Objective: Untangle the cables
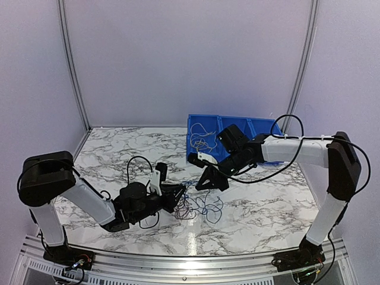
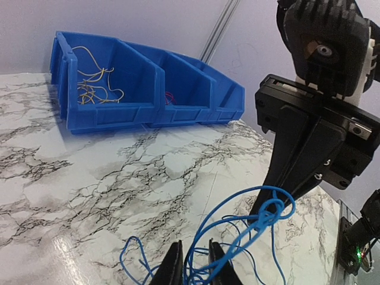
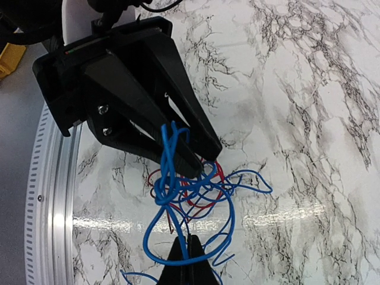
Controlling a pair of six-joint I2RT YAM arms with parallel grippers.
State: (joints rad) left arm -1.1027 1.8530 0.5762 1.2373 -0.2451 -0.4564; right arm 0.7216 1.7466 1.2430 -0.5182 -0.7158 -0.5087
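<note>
The cables (image 1: 199, 205) lie as a small bunch of thin blue and red wires on the marble table between both grippers. My right gripper (image 3: 186, 237) is shut on a blue wire (image 3: 168, 178) that rises to a knot, and red wires (image 3: 205, 199) lie under it. From the left, my left gripper (image 2: 194, 243) reaches into the bunch. Its fingers (image 2: 173, 267) stand a little apart with blue strands (image 2: 270, 211) running through the gap. In the top view the left gripper (image 1: 180, 193) and the right gripper (image 1: 202, 183) nearly meet tip to tip.
A row of blue bins (image 1: 193, 127) stands at the back right of the table. The nearest bin (image 2: 119, 113) holds loose yellow-white wires (image 2: 95, 83). A metal rail (image 3: 53, 196) runs along the table's near edge.
</note>
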